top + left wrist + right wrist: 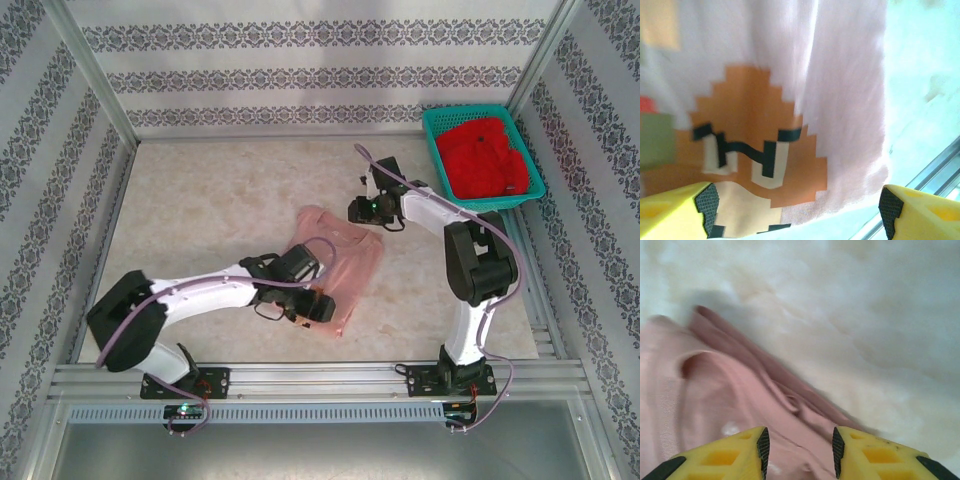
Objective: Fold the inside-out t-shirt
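inside-out t-shirt (345,250) laid mostly flat on table (200,200) (pixel print (755,165) visible); left claw (798,205) wide apart, right claw (801,447) part apart.

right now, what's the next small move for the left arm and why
Probably lower the left gripper and close on the edge of the t-shirt: its jaws stand wide open with that edge lying between them, and nothing is gripped yet.

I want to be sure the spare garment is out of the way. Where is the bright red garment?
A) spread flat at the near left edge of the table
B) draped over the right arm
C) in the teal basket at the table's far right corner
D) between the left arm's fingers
C: the red garment lies bunched inside the teal basket, apart from the pink t-shirt at mid-table.
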Controlling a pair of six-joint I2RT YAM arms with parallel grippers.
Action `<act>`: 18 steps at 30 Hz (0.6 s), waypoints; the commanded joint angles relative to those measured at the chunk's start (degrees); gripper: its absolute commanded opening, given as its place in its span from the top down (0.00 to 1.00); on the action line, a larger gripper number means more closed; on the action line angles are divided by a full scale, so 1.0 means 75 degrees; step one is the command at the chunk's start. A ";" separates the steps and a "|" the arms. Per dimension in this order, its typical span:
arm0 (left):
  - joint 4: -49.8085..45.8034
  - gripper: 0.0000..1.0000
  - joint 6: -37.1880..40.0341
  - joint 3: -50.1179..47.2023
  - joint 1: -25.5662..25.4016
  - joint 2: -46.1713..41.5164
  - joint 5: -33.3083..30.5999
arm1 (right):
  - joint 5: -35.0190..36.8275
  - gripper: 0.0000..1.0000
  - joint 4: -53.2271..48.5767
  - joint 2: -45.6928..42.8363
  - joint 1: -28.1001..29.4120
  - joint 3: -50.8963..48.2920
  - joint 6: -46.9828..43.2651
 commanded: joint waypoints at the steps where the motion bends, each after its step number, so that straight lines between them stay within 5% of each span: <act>1: 0.0487 0.14 0.0338 0.0260 0.0921 -0.0460 -0.0415 | -0.0066 0.56 -0.0585 -0.0843 -0.0151 -0.0273 -0.0359; 8: 0.0483 0.16 0.1459 0.1872 0.3264 0.1279 0.0684 | -0.0802 0.44 -0.0315 -0.2456 -0.0965 -0.2597 0.0575; 13: -0.0882 0.30 0.2033 0.3462 0.3739 0.2837 0.1143 | -0.0728 0.43 -0.0141 -0.2429 -0.0780 -0.3091 0.0870; 18: -0.1251 0.47 0.2131 0.3678 0.3728 0.3437 0.1642 | -0.0704 0.50 0.0250 -0.1792 -0.0585 -0.3035 0.1087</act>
